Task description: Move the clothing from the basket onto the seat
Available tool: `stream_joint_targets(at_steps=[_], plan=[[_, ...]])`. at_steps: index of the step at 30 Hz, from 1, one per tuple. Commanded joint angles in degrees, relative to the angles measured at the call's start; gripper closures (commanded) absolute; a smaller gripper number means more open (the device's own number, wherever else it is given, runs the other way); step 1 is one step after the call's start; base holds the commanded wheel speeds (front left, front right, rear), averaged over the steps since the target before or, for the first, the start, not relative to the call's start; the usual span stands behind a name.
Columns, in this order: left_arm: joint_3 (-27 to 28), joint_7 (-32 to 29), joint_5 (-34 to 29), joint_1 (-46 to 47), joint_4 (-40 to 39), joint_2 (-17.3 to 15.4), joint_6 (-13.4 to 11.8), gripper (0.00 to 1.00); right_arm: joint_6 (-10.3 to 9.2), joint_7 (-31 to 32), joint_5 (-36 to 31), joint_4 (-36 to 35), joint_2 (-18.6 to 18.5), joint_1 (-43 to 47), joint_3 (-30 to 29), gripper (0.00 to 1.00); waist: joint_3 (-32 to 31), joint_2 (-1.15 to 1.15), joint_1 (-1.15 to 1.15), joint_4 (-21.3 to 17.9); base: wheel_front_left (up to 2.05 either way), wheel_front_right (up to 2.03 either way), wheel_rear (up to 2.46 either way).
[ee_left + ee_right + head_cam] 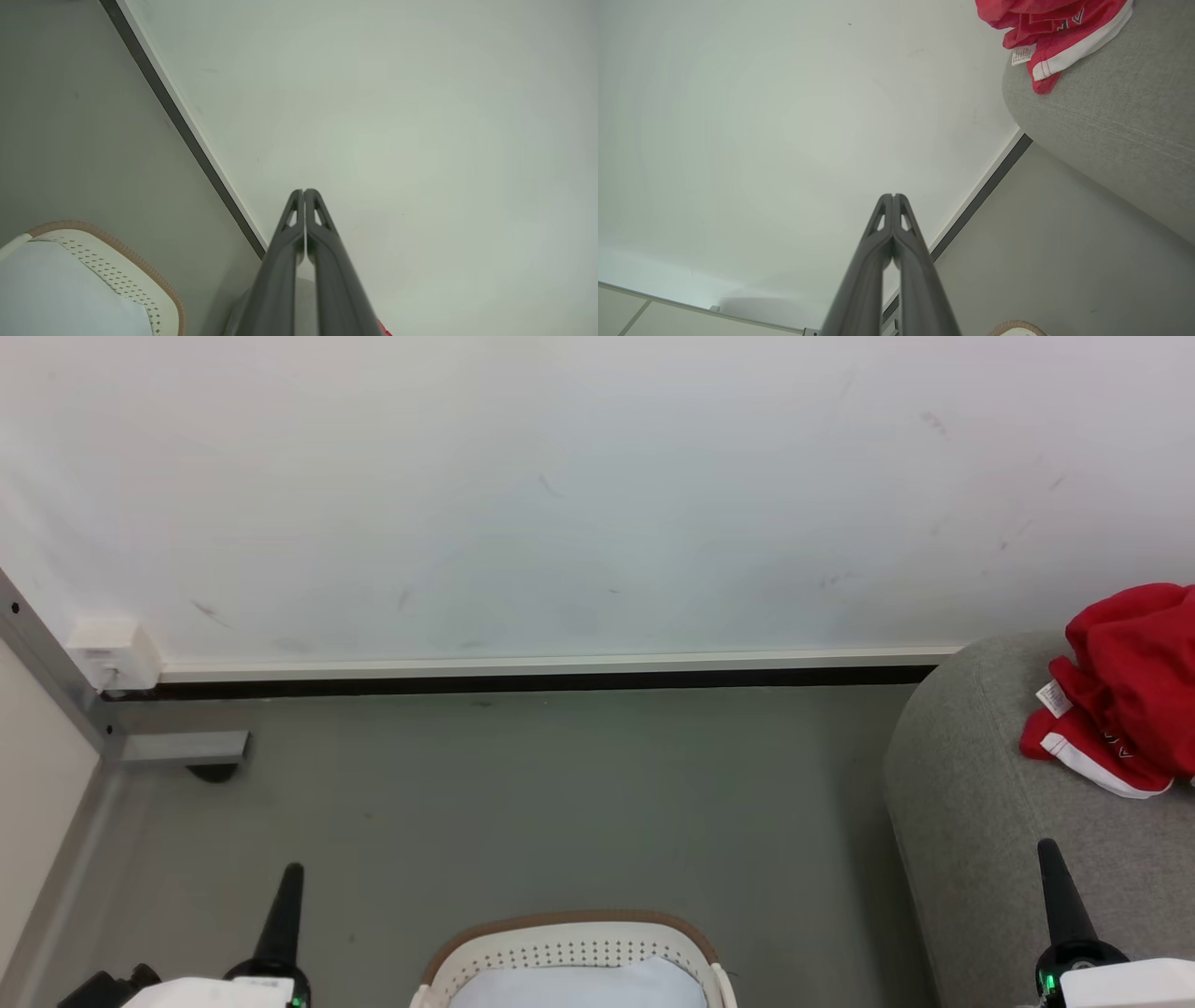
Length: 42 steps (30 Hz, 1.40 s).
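The red clothing (1134, 681) with white trim and a small white tag lies bunched on the grey seat (971, 803) at the right edge of the head view; the right wrist view has the clothing (1045, 28) on the seat (1111, 116) at its top right. At the bottom centre stands the white perforated basket (569, 952) with its brown rim, a pale white-blue cloth (579, 987) inside. My left gripper (291, 870) is shut and empty, left of the basket. My right gripper (1047, 846) is shut and empty, in front of the seat, below the clothing.
A white wall (560, 495) with a dark skirting strip (523, 683) runs across the back. A white socket box (112, 655) and a grey metal frame foot (182, 747) sit at the left. Grey floor (560, 803) lies between basket and wall.
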<state>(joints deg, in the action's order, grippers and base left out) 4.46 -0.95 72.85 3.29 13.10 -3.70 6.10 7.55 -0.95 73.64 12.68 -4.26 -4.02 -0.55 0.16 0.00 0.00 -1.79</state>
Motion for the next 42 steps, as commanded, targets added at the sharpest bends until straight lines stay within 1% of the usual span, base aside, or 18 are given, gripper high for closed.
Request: stream_joint_targets(at_steps=[1, 20, 42], plan=[[0.33, -0.39, 1.32, 1.02, -0.15, -0.05, 0.42, 1.00, -0.07, 0.45, 1.54, -0.23, -0.49, -1.00, -0.49, 1.00, 0.00, 0.00, 0.00, 0.05, 0.00, 0.00, 0.00], [1.23, -2.82, 9.83, 2.06, 0.37, 0.33, 0.94, 1.00, -0.09, 3.03, 10.13, 0.51, -0.28, -1.70, -2.24, 1.00, 0.01, 0.00, 0.00, 0.75, 0.00, 0.00, 0.00], [2.05, -5.21, 17.80, 3.03, 0.88, 0.70, 1.43, 1.00, -0.11, 5.65, 18.56, 1.20, -0.01, -2.09, -4.08, 1.00, 0.02, 0.00, 0.00, 1.57, 0.00, 0.00, 0.00]])
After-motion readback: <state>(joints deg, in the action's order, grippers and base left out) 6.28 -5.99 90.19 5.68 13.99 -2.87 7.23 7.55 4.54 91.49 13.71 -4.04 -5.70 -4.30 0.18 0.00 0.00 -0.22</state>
